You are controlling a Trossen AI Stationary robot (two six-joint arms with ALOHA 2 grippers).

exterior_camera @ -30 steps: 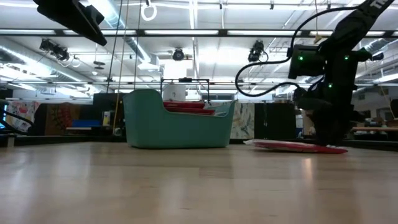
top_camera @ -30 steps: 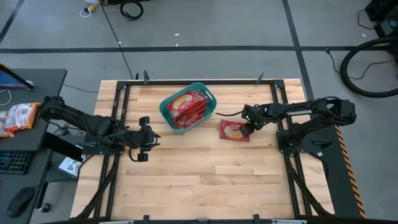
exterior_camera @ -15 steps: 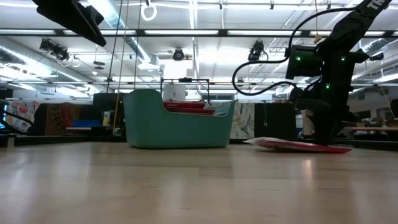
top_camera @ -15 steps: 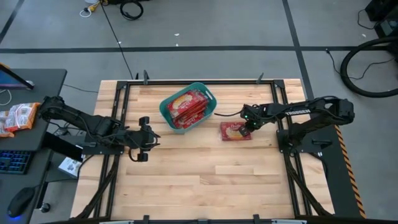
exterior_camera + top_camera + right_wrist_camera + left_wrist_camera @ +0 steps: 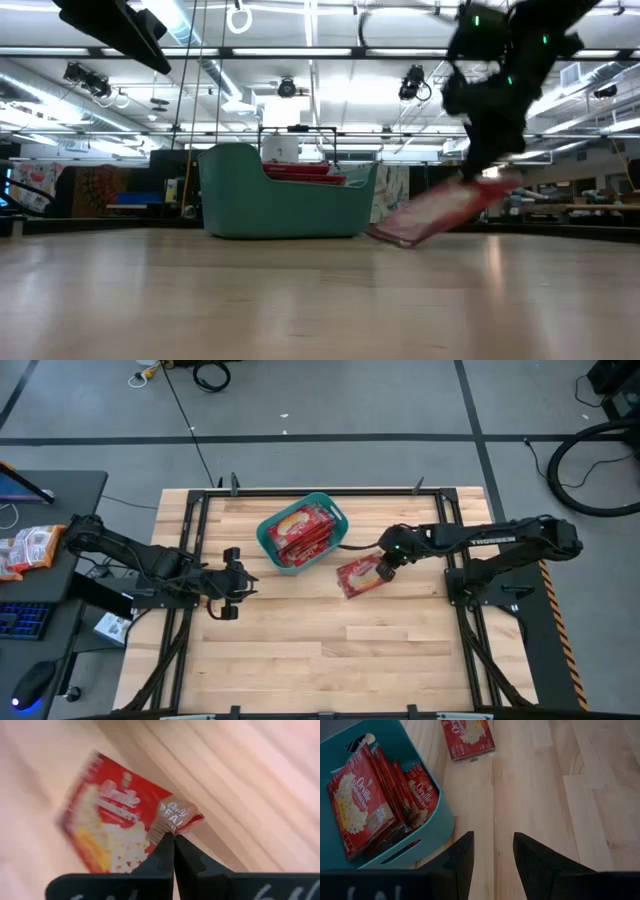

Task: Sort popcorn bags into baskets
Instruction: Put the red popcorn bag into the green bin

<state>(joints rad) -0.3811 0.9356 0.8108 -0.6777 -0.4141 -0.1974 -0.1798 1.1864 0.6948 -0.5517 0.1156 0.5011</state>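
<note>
Though blurred low, packet (image 5: 120,830) lettering legible.

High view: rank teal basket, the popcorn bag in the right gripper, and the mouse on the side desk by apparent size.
1. teal basket, clearly largest.
2. popcorn bag, pinched at one edge by the shut right gripper; it hangs tilted, so it may look smaller than it is.
3. mouse: close to the bag in look; not confidently ranked below it.

Bright, even overhead strip lighting; the popcorn bag (image 5: 125,827) is motion-blurred in low and right wrist views.
</note>
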